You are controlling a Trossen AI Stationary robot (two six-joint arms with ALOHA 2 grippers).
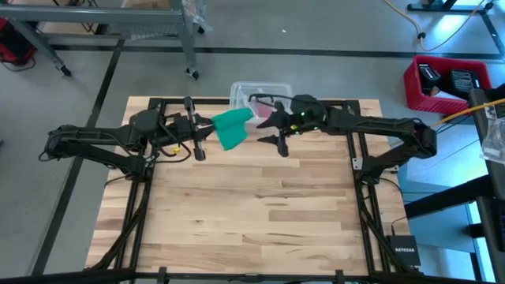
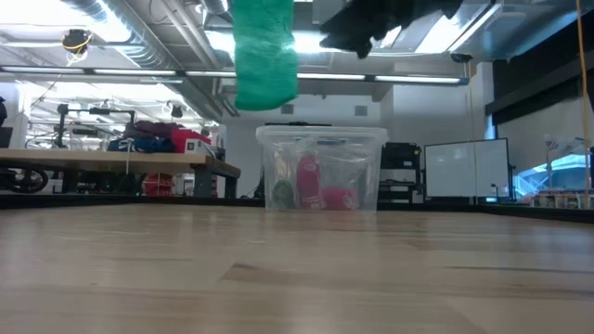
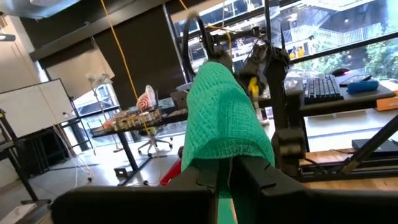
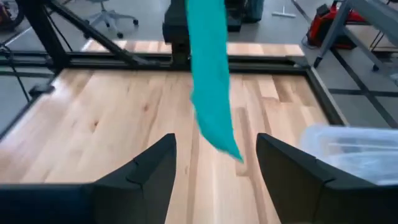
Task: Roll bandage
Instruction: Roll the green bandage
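The left hand (image 3: 227,177) pinches the bandage (image 1: 231,128) aloft, letting it hang straight for rolling, while the right hand (image 4: 214,165) gapes empty beside it above the counter (image 1: 252,213).

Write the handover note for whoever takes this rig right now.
Left gripper: shut on the bandage, holding it up above the table.
Right gripper: open, empty, facing the hanging strip without touching it.
Bandage: hangs loose from the left gripper, in front of the clear tub at the table's far edge.
Done: bandage lifted.
Left: all of the rolling; no roll is visible.
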